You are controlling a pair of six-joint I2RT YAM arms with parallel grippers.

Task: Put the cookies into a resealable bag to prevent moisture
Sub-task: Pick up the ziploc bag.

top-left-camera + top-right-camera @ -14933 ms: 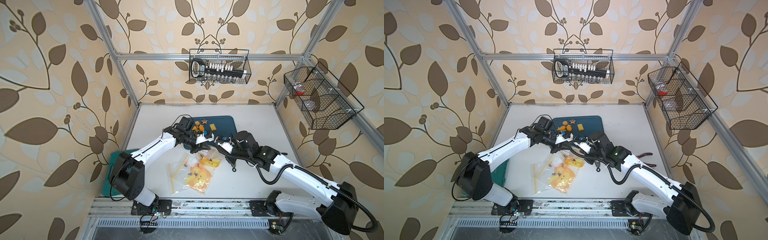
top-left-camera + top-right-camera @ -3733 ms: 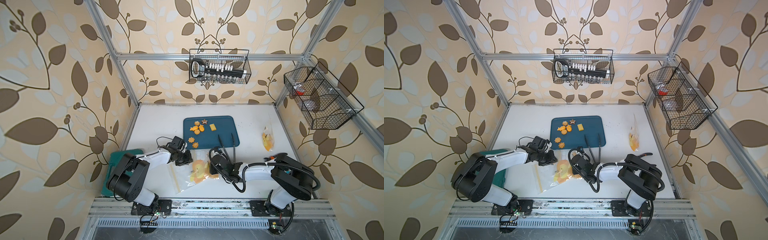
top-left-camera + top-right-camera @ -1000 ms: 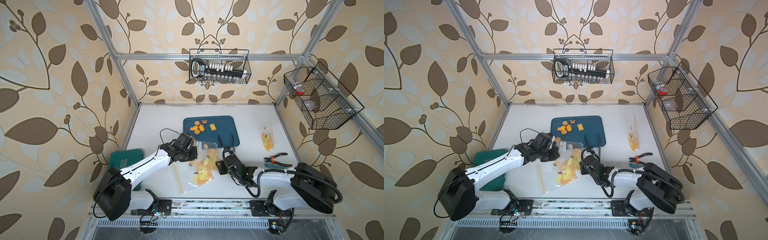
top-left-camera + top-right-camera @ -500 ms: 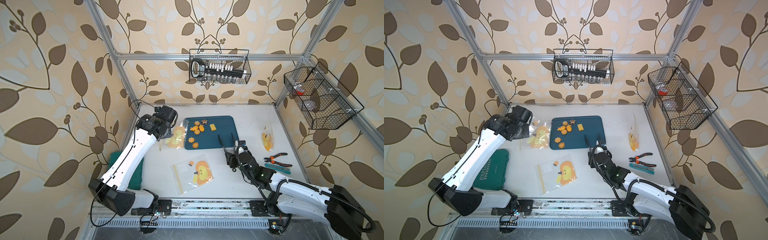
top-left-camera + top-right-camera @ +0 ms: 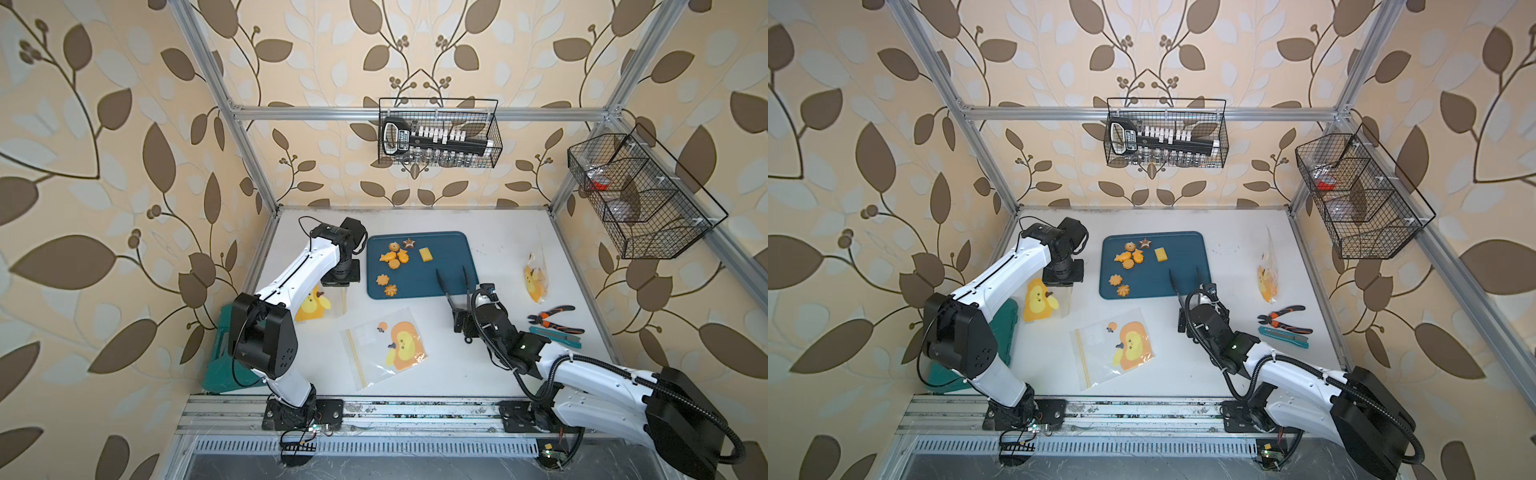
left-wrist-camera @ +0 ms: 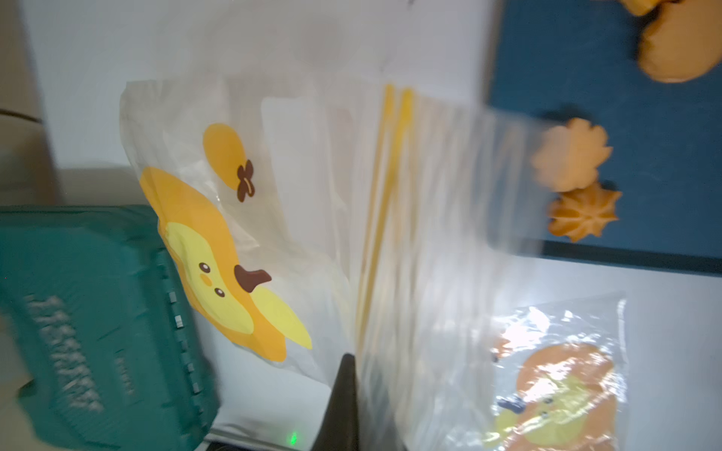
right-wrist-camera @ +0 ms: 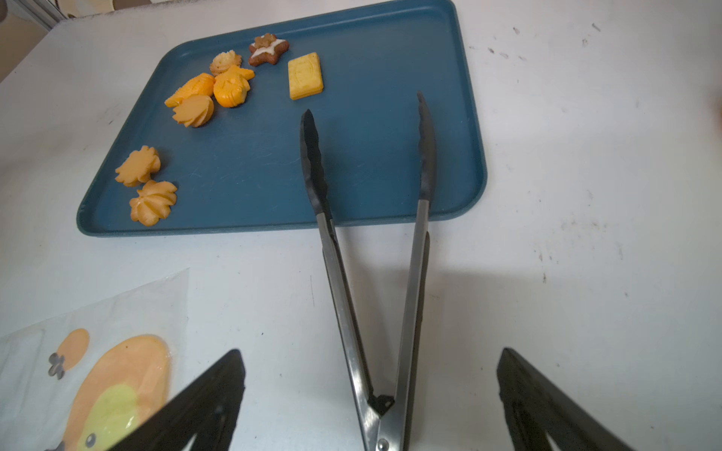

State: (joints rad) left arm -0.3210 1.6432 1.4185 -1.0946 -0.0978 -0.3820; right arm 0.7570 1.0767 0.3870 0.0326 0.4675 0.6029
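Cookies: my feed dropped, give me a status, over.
Left jaws shut on a printed bag. Right jaws open around the tongs, tips on the tray. Eight cookies loose on tray.

Both top views are bright, evenly lit from above, with soft short shadows on the white table [image 5: 449, 374]; the beige leaf-patterned wallpaper [image 5: 83, 166] stretches toward the edges. Motion smears the left wrist view: the clear plastic bag with a yellow-orange cartoon print [image 6: 234, 254] and the green plastic case [image 6: 90, 312] are blurred, and white glare sits on a second printed bag [image 6: 558, 371]. The right wrist view is sharp.
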